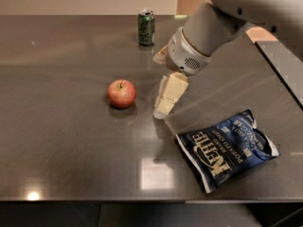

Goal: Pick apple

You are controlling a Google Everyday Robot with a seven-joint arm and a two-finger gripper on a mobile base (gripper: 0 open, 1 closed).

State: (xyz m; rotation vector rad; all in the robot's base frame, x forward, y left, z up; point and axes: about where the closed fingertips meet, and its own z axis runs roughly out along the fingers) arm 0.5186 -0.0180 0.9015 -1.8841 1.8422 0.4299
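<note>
- Camera view shows me a dark, shiny table point(71, 141), seen from above.
- I see the apple point(121, 93) sitting on the table, a little left of the middle of the picture. It is red with some yellow, and its short stem points up.
- I see the gripper point(162, 110) just beside the apple, on the apple's right side in the picture. It is cream in colour, and it points down and a bit to the left.
- The gripper and the apple are apart. A small strip of bare table lies between them.
- I cannot tell how high the tip of the gripper is, or if it touches the table.
- The gripper is open.
- The big grey arm point(213, 27) comes in from the top right corner and reaches down to the gripper.
- A green can point(146, 27) stands upright at the far side of the table. It is behind the apple and the gripper, well apart from both.
- A blue chip bag point(226, 148) with pale letters lies flat on the table at the lower right. It is near the gripper but does not touch it.
</note>
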